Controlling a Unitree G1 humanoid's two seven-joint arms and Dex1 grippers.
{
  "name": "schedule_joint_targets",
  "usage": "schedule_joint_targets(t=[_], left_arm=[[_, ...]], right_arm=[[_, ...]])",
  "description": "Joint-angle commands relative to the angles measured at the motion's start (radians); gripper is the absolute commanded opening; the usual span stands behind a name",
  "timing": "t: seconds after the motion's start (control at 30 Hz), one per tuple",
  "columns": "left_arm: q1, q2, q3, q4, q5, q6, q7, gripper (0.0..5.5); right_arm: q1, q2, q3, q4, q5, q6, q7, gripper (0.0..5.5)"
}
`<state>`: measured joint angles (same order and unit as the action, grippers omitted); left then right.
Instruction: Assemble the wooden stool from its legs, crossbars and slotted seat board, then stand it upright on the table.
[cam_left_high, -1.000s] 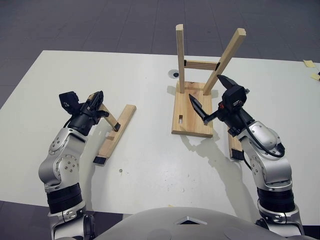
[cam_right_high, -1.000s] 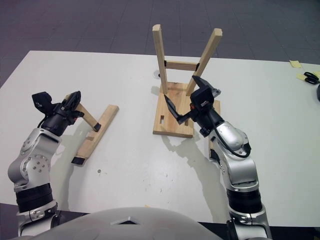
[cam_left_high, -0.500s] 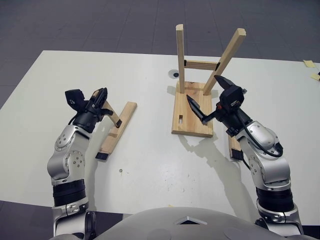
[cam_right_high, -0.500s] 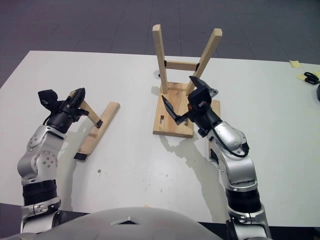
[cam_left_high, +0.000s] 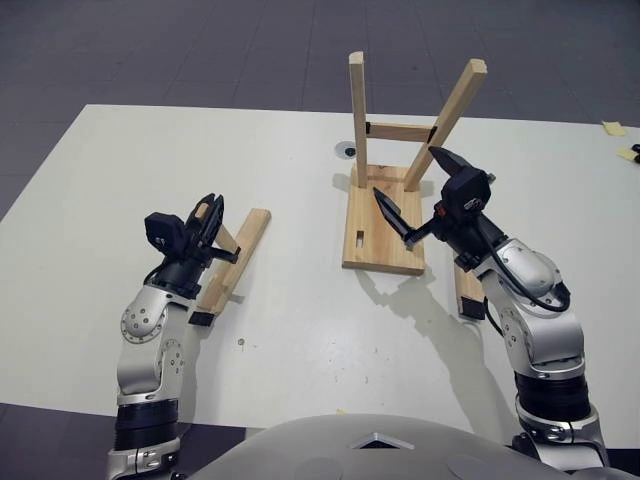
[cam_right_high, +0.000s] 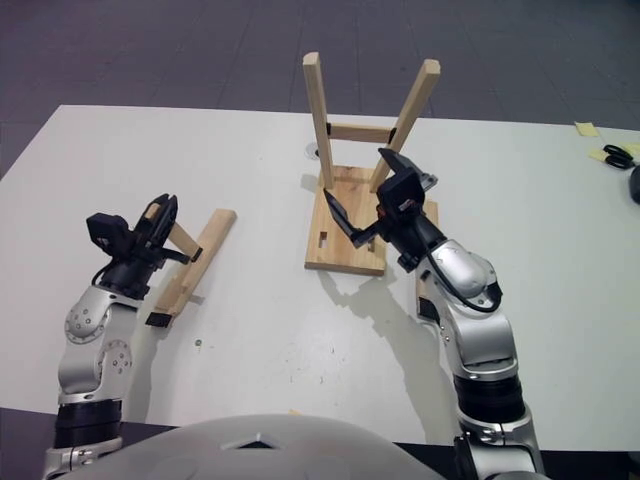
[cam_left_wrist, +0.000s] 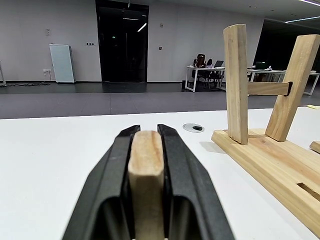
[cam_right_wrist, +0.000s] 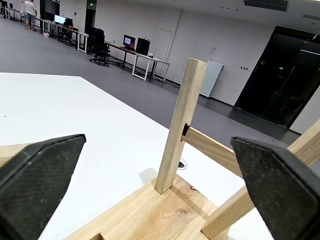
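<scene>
Loose frame and seat board. The left fingers (cam_left_wrist: 112, 170) pinch the short crossbar of a loose frame, the wood filling the gap between them. This crossbar joins a single leg, which lies on the white surface (cam_left_high: 150, 160) beside the fingers. The right fingers (cam_left_high: 395, 215) are spread wide and hold nothing. They hang above the seat board (cam_left_high: 385, 240), which lies flat on the surface beneath and ahead of them, with a slot (cam_left_high: 361, 237) close to the lower finger. Beyond the fingertips a straight post (cam_left_high: 358, 110) and a leaning post (cam_left_high: 450, 120) rise from the board's far end, linked by a rail (cam_left_high: 402, 130). In the right wrist view the straight post stands in the gap between the spread fingers. Behind the right fingers, beside the forearm, another wooden piece (cam_left_high: 468, 290) lies on the surface.
</scene>
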<state>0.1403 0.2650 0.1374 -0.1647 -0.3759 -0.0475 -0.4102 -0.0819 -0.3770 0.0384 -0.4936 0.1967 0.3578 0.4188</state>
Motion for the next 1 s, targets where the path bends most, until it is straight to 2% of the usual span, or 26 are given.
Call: schedule_joint_targets(t=[0.03, 0.43, 0.67, 0.7, 0.83, 1.0], left_arm=[[0.097, 0.014, -0.042, 0.169, 0.04, 0.173, 0.005, 0.42], [-0.064, 0.036, -0.01, 0.04, -0.001, 0.214, 0.072, 0.42], [-0.07, 0.019, -0.006, 0.021, -0.005, 0.235, 0.084, 0.42], [-0.071, 0.019, -0.003, 0.02, -0.004, 0.235, 0.085, 0.71], [-0.094, 0.016, 0.015, 0.007, -0.015, 0.247, 0.092, 1.32], [-0.18, 0.02, 0.11, -0.048, -0.116, 0.314, 0.137, 2.14]], right_arm=[[-0.024, -0.01, -0.008, 0.002, -0.004, 0.007, 0.001, 5.4], [-0.037, -0.006, -0.004, 0.023, -0.022, -0.013, -0.002, 5.4], [-0.05, -0.004, -0.006, 0.044, -0.025, -0.03, -0.001, 5.4], [-0.051, -0.004, -0.005, 0.045, -0.026, -0.031, 0.0, 5.4], [-0.052, -0.004, -0.001, 0.048, -0.026, -0.034, 0.001, 5.4], [-0.05, -0.005, 0.001, 0.049, -0.024, -0.033, 0.005, 5.4]])
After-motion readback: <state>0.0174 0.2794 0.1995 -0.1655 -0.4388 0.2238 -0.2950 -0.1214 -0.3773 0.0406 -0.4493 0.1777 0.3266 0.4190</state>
